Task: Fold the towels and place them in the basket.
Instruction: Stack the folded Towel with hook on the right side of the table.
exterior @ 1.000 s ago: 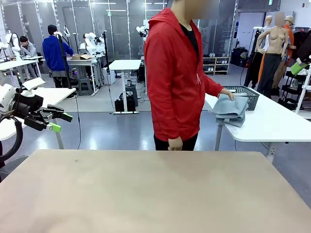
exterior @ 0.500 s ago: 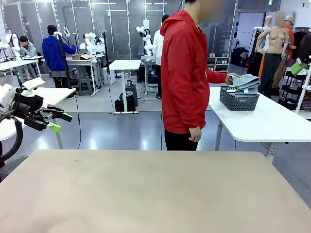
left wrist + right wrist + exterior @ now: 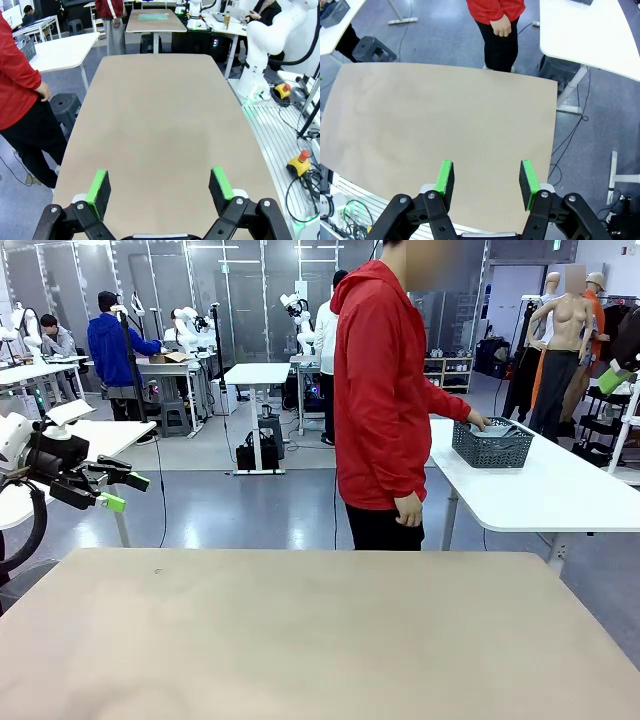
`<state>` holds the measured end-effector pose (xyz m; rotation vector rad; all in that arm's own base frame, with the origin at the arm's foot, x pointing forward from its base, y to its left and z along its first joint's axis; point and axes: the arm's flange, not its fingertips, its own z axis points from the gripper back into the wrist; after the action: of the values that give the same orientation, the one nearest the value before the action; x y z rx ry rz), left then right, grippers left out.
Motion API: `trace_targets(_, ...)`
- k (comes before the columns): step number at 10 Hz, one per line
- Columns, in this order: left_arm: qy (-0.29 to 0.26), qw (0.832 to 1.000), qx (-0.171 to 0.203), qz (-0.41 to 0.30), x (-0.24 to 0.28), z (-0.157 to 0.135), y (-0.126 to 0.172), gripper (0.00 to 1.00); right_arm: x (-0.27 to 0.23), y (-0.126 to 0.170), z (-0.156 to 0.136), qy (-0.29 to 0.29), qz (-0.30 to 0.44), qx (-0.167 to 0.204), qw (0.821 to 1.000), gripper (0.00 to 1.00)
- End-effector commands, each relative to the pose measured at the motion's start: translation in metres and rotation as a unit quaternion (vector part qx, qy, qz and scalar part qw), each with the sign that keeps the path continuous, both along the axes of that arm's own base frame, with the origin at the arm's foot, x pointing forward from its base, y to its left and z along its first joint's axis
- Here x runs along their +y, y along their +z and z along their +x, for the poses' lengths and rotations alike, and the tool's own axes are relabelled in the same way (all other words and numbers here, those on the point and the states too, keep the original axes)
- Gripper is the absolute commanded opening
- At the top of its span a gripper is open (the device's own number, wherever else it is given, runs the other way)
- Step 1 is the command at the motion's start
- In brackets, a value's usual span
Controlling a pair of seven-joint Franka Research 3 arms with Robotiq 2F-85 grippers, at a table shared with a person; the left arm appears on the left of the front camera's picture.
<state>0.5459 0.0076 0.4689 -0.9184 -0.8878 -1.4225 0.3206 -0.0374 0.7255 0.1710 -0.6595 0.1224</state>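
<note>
Since a second ago, the towels [image 3: 492, 430] have gone from the person's hand [image 3: 477, 423] into the basket [image 3: 491, 448], which stands near the far edge of the white side table [image 3: 560, 495], well apart from the robot's table [image 3: 300, 630]. Pressing them flat below the rim looks wise. Both the left gripper [image 3: 161, 187] and the right gripper [image 3: 485, 180] hang spread and empty.
</note>
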Motion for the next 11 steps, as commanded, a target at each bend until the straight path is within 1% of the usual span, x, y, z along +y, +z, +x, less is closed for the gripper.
trace_targets(1, 0.001, 1.000, 0.000, -0.002, -0.0004, -0.0022, 0.0013, 1.00, 0.0002, 0.0042, 0.0009, -0.005, 0.002, 0.007, 1.000, 0.66)
trace_targets(11, 0.001, 1.000, 0.000, -0.002, -0.0004, -0.0022, 0.0013, 1.00, 0.0002, 0.0042, 0.0009, -0.005, 0.002, 0.007, 1.000, 0.66)
